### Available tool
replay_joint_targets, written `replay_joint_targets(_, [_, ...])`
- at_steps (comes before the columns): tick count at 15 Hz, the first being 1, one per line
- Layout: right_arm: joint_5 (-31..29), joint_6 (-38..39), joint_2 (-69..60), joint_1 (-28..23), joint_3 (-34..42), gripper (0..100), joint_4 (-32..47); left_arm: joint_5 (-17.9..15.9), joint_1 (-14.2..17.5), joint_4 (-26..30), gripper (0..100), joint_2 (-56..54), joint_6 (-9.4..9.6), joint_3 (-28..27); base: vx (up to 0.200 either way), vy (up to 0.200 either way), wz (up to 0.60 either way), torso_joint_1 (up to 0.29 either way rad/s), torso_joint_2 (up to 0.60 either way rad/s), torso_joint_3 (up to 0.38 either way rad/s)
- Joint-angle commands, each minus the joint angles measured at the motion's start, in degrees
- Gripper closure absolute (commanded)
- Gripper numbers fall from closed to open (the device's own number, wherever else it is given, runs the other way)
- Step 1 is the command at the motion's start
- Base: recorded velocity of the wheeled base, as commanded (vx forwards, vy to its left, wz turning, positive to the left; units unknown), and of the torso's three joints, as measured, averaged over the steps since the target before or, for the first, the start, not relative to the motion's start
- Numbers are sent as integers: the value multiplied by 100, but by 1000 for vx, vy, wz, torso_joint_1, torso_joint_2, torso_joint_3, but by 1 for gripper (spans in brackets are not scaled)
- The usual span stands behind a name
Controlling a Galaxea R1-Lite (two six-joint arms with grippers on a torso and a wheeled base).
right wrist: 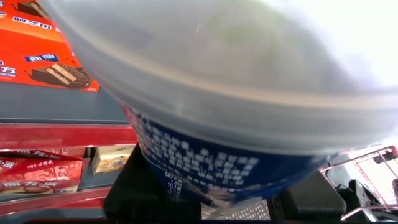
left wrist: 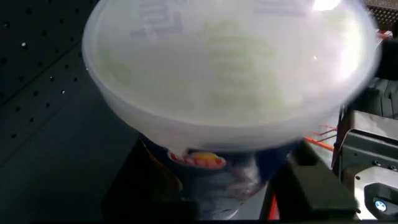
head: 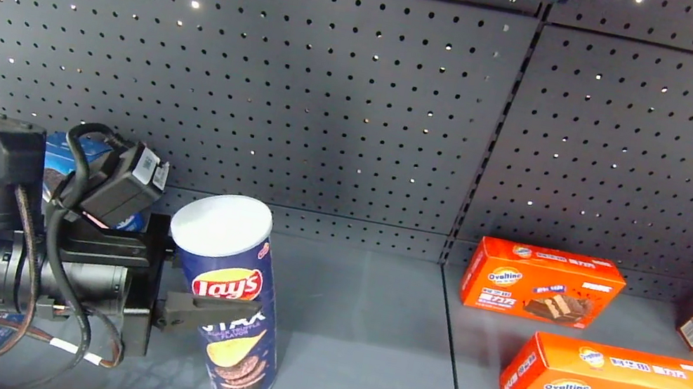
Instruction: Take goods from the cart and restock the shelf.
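- The left gripper [head: 220, 304] pinches the can [head: 238, 346] around its middle.
- The can's bottom looks to be on the shelf [head: 363, 340], on its left part. It is well apart from the orange boxes [head: 541, 282]. It leans a little.
- I think the step now is putting this can down.
- Next, the can should be stood up straight. Then the fingers should open slowly and back away without bumping it.
- The right gripper [right wrist: 224, 199] pinches a second can [right wrist: 217, 93], out in front of the shelf. I think its turn comes after.
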Motion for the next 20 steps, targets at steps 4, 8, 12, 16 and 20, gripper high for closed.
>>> replay_joint_targets(4, [2,-4,-7,1,-1,100,9,19,10,-9,0,10,-10,-25,0,0,0,0,0,0])
replay_joint_targets(8, [2,-4,-7,1,-18,100,0,19,10,-1,0,-25,-10,19,0,0,0,0,0,0])
replay_joint_targets(12, [2,-4,-7,1,-27,100,-17,28,63,-1,0,-245,8,406,0,0,0,0,0,0])
replay_joint_targets(16, [2,-4,-7,1,-36,100,-26,37,309,-1,0,-526,8,802,0,0,0,0,0,0])
replay_joint_targets(20, [11,-4,-7,1,-62,100,-26,37,608,-9,0,-597,17,977,0,0,0,0,0,0])
